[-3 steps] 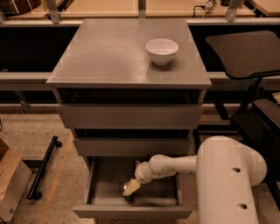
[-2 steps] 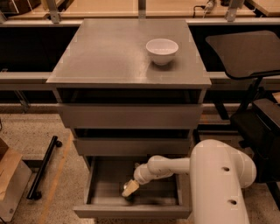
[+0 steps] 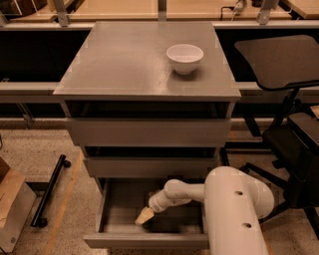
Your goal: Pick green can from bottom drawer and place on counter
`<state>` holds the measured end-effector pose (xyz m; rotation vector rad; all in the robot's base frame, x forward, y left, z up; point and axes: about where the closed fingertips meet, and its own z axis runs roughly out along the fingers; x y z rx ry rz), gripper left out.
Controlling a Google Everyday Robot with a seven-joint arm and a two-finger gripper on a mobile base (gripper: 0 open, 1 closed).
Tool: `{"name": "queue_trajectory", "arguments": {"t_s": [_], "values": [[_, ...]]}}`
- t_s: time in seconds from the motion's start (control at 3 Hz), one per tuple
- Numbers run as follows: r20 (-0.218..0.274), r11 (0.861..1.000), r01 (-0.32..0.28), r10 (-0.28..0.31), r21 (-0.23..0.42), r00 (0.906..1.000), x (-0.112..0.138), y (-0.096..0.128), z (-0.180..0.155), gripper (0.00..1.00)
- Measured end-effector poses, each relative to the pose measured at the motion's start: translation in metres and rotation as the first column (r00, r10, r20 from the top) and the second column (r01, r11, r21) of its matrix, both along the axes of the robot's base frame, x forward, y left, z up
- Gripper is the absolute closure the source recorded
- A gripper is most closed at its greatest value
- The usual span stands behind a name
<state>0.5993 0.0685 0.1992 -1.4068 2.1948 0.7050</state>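
Note:
The bottom drawer (image 3: 107, 214) of the grey cabinet stands pulled open. My white arm reaches down into it from the right, and my gripper (image 3: 145, 216) with its tan tip sits low inside the drawer near its middle. The green can is hidden; I cannot see it in the drawer or anywhere else. The counter (image 3: 124, 60), the grey top of the cabinet, carries a white bowl (image 3: 185, 58) at its right.
Two shallower grey drawers (image 3: 147, 132) above are slightly open. A black chair (image 3: 284, 64) stands at the right. A black bar on wheels (image 3: 50, 191) and a cardboard box (image 3: 12, 204) lie on the floor at the left. A light wooden tabletop (image 3: 129, 7) runs behind.
My arm's large white body has moved left, covering more of the drawer's right side. The gripper has moved lower into the drawer.

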Motion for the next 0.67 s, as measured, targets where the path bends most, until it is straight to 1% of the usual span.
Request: {"name": "queue_trajectory", "arguments": {"t_s": [0.33, 0.67], "values": [[-0.04, 1.0, -0.002, 0.002, 0.007, 0.9992, -0.0064, 0.0055, -0.0156, 0.3], [-0.063, 1.0, 0.004, -0.004, 0.006, 0.998, -0.0118, 0.0049, -0.0232, 0.53]]}}
